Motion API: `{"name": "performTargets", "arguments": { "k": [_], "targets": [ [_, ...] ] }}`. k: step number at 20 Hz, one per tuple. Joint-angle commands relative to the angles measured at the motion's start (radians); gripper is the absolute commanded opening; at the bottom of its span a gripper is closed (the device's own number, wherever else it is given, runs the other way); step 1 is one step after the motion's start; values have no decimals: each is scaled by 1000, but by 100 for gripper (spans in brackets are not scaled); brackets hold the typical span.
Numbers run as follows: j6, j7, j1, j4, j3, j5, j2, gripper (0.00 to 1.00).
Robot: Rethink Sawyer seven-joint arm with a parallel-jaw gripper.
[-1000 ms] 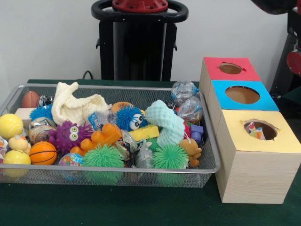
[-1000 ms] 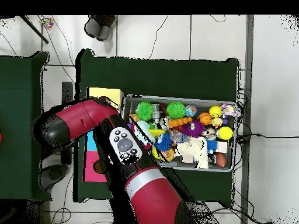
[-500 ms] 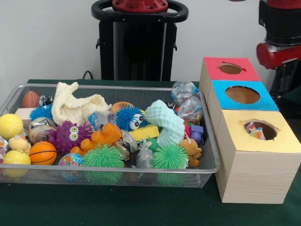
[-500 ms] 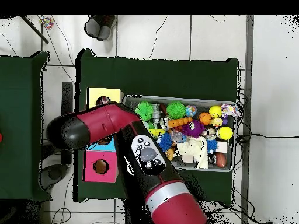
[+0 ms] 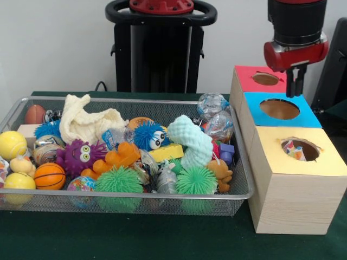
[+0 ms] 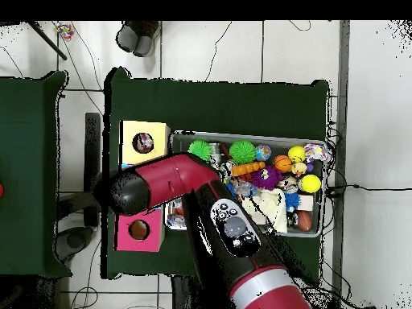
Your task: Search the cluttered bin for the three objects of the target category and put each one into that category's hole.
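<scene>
My gripper [image 5: 295, 93] hangs over the back of the blue-topped hole [image 5: 280, 109], just in front of the red-topped hole [image 5: 265, 79]. Its two dark fingers point down, closed together, with nothing between them. A colourful wrapped item [image 5: 293, 151] lies inside the yellow-topped hole [image 5: 311, 142]. The wire mesh bin [image 5: 135, 196] to the left is full of toys, among them two crinkly clear-wrapped balls [image 5: 212, 104] at its back right corner. In the overhead view the red arm [image 6: 173, 181] covers the blue section and hides the gripper.
The bin holds spiky green balls [image 5: 119, 181], a basketball [image 5: 49, 176], yellow balls [image 5: 12, 144], a purple fuzzy creature [image 5: 81, 156], a cream cloth [image 5: 87, 122] and a mint knitted piece [image 5: 192, 142]. The wooden box [image 5: 293, 206] stands against the bin's right side.
The arm has swung in from the right edge and now stands over the red and blue holes. In the overhead view its elbow has moved toward the bin.
</scene>
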Motion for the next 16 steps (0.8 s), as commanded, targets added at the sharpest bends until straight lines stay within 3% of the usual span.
{"name": "performTargets", "arguments": {
  "k": [1, 16],
  "targets": [
    [-45, 49, -74, 132, -15, 18, -22, 0],
    [31, -63, -252, 170, 30, 10, -57, 0]
  ]
}}
